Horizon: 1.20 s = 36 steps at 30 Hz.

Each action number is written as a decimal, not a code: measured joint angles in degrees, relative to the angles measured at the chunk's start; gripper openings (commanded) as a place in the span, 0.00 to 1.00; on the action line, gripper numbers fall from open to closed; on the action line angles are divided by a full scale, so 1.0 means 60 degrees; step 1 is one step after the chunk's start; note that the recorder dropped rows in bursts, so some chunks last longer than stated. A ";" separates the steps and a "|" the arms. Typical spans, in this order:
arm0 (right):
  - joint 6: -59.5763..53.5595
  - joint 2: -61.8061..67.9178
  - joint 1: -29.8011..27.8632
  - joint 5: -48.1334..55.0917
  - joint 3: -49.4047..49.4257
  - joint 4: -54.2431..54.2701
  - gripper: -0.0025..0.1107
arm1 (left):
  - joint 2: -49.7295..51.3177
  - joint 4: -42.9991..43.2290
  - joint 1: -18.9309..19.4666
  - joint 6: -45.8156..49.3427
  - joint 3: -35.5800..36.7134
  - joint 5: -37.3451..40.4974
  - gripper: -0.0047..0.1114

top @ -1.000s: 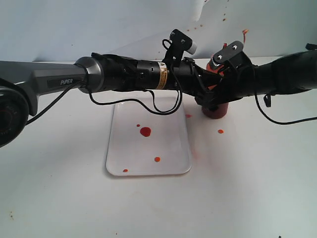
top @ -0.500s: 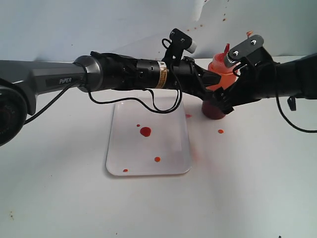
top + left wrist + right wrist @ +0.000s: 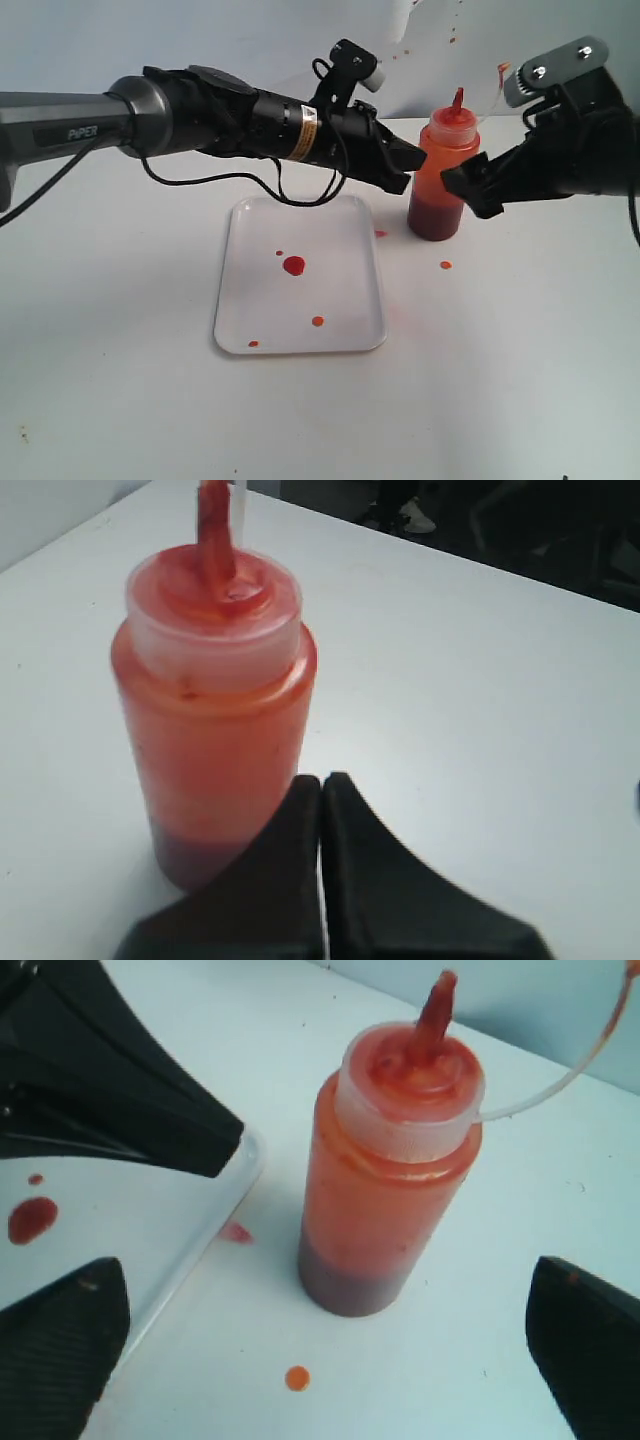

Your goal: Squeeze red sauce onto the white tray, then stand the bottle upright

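The bottle stands upright on the table just right of the white tray, orange-red with darker sauce at its base, nozzle up, tethered cap hanging behind. Nothing holds it. My left gripper is shut with nothing in it, its tip close to the bottle's left side; the left gripper shows its jaws pressed together. My right gripper stands open a little to the right of the bottle, with the right gripper spread wide around empty space. Red sauce lies in drops on the tray.
Stray sauce drops sit on the table right of the tray, another smear by the tray's far right corner. Sauce specks mark the back wall. The left arm reaches across above the tray's far edge.
The right gripper has drawn back to the right, off the bottle, which now stands free. The left arm has lifted and pulled back slightly to the left.
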 measured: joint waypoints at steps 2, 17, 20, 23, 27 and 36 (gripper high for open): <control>0.0583 -0.0520 0.0000 0.0000 0.0150 0.0000 0.68 | -0.0290 -0.0002 0.0235 0.0000 0.0407 -0.0136 0.04; 0.1419 -0.4227 0.0012 0.0961 0.1896 0.0996 0.02 | -0.4380 -0.1137 0.1175 0.0763 0.4499 -0.0347 0.04; 0.1456 -0.5255 0.0012 0.0555 0.2486 0.1403 0.02 | -0.5576 -0.2300 0.1175 0.1438 0.5767 -0.0217 0.04; 0.1456 -0.6434 0.0012 0.0093 0.3164 0.1560 0.02 | -0.6985 -0.3301 0.1175 0.2118 0.7165 0.0113 0.04; 0.1456 -0.7855 0.0012 -0.0554 0.4041 0.1659 0.02 | -0.8913 -0.4180 0.1175 0.2567 0.8830 0.0450 0.04; 0.1477 -0.9989 0.0012 -0.0783 0.5257 0.2487 0.02 | -1.2858 -0.4411 0.1175 0.2589 1.1537 0.0305 0.04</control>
